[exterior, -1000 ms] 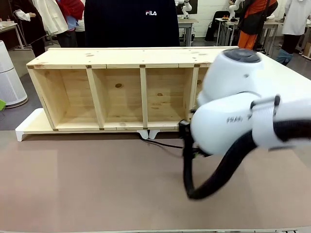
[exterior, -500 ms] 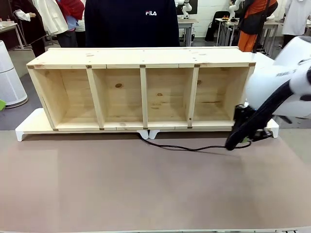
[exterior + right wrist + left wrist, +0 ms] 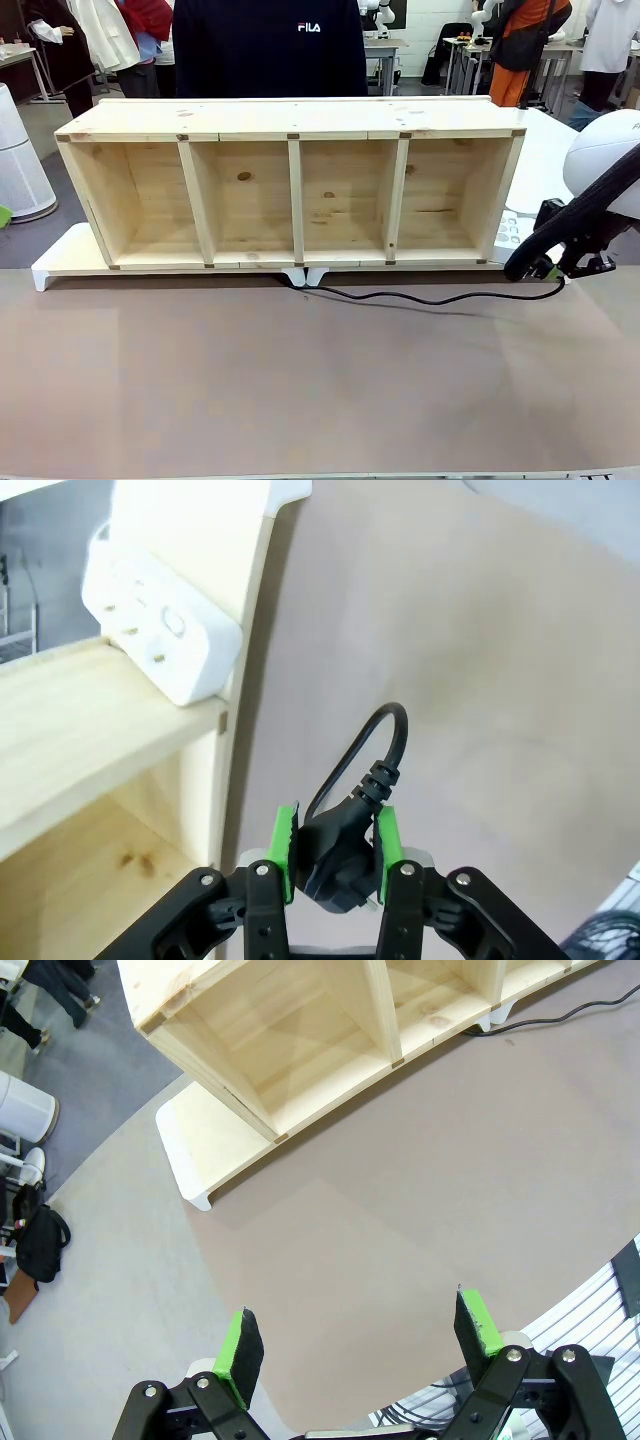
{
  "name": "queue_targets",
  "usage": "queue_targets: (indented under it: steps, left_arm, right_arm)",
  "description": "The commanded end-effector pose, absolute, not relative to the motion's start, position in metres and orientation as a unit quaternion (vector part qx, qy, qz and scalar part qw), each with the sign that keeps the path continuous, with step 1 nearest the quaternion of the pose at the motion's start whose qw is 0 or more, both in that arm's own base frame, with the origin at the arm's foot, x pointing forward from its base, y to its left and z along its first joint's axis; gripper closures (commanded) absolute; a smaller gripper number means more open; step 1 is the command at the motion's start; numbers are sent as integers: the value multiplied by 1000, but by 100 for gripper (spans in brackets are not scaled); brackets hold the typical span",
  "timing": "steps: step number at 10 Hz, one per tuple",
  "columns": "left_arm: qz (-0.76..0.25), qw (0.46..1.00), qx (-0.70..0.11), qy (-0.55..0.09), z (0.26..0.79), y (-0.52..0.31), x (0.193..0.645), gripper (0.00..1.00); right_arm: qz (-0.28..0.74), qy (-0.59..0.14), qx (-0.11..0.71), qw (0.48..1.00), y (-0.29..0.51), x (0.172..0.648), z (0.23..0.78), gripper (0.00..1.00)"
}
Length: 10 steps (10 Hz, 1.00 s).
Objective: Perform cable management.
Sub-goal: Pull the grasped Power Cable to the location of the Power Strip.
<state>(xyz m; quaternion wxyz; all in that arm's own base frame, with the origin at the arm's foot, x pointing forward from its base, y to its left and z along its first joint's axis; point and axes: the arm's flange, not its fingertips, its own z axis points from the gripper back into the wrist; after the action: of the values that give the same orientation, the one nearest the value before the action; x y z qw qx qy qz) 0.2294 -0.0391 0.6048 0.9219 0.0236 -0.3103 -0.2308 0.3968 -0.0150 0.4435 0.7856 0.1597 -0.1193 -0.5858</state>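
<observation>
Cable [image 3: 430, 300] is lying in a loose, shallow wave on the counter [image 3: 300, 390], running from the foot of the shelf unit [image 3: 295, 130] near its middle out toward the robot's right. It is thin, black and smooth. Its round black plug [image 3: 345, 845] is sitting clamped between the green pads of the right end effector [image 3: 333, 848], and the cord is curling up out of the plug in a tight hook. In the front view the right end effector [image 3: 547, 271] is hanging low over the counter, just past the shelf unit's right end.

The left end effector [image 3: 358, 1335] is hovering above bare counter with its fingers spread wide and gripping nothing.

The counter is wearing a flat, matte, brownish-mauve covering. The shelf unit is made of pale knotty pine, lying long and low with four open compartments facing the robot. It is resting on a white board [image 3: 65, 255], and a white power strip [image 3: 160, 630] is lying on that board just beside the shelf's end.

A person in a dark sweatshirt [image 3: 270, 50] is standing at the far side. Grey floor is showing around the counter, with a white rounded appliance [image 3: 15, 160] standing on it.
</observation>
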Motion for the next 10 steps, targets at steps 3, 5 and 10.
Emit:
queue_targets:
  steps: [3,5,10]
  left_arm:
    - [-231,920,21,-315,606,-40,231,0]
    - [-231,920,21,-315,606,-40,231,0]
    - [-231,920,21,-315,606,-40,231,0]
  right_arm:
    - [-605,-188,173,754,-43,353,413,61]
    - [-587,-206,210,754,-48,373,420,61]
    - [-548,-232,285,751,-29,418,437,61]
